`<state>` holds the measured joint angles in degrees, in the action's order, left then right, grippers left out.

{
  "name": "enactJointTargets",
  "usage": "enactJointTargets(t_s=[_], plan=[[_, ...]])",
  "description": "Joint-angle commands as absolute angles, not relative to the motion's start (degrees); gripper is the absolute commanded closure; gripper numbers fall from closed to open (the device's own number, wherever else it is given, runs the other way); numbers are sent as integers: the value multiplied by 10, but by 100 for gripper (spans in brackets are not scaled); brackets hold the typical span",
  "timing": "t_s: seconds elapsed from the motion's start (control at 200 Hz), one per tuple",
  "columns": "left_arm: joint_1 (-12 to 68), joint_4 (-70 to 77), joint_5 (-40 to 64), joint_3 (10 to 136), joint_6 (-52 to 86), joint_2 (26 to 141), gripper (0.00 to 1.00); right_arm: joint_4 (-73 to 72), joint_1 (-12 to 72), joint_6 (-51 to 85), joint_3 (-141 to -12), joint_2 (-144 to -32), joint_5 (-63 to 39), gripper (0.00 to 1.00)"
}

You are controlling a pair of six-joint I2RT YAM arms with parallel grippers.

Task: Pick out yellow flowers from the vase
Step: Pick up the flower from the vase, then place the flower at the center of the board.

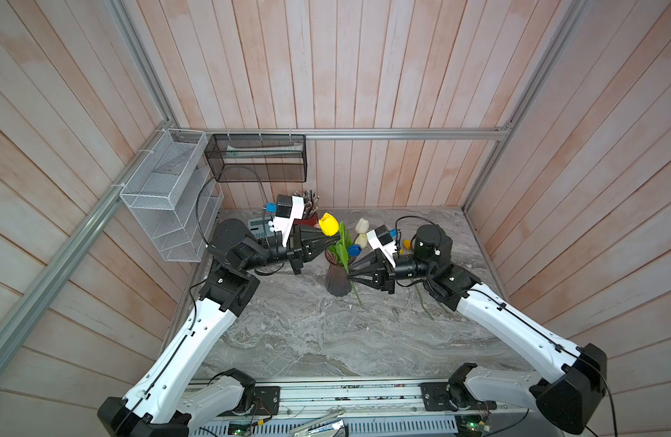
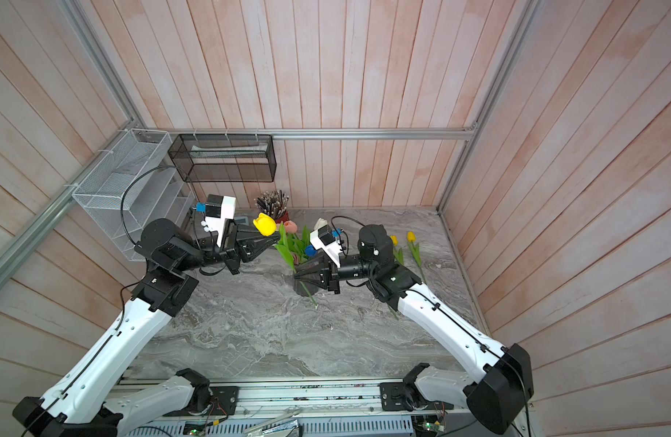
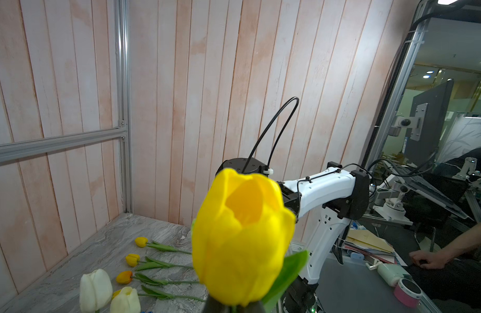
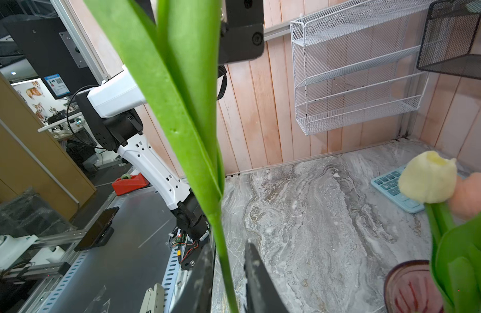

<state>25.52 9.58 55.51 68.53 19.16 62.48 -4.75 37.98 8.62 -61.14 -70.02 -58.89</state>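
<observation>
Filling the left wrist view, one yellow tulip (image 3: 243,244) is pinched under its head by the left tool (image 1: 333,237); its stem hangs outside the vase (image 1: 335,283). Lower down, the right tool (image 4: 229,248) straddles that stem, slightly spread. Four more yellow tulips (image 3: 132,259) lie in a row on the table (image 1: 307,340). Two white tulips (image 3: 95,290), one pink tulip (image 2: 290,227) and one blue tulip (image 1: 354,249) stand in the vase.
</observation>
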Motion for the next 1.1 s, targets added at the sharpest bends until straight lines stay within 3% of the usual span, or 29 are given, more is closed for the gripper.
enactJointTargets(t_s=[0.0,0.245,0.38,0.415,0.52,0.59,0.905,1.095], plan=[[252,115,561,679,195,626,97,-61,384,93,-598,-703,-604,81],[249,122,561,674,198,628,97,-57,384,91,-597,-701,-604,95],[246,124,561,670,201,627,97,-54,384,88,-599,-696,-603,97],[246,124,561,668,202,627,93,-54,385,86,-600,-695,-601,98],[243,126,559,661,208,625,54,-53,383,86,-602,-688,-584,100],[241,125,558,657,212,622,46,-54,383,84,-605,-682,-573,100],[232,102,548,619,209,594,42,-43,357,88,-616,-644,-503,100],[218,37,429,584,171,548,36,-15,296,108,-611,-607,-451,100]])
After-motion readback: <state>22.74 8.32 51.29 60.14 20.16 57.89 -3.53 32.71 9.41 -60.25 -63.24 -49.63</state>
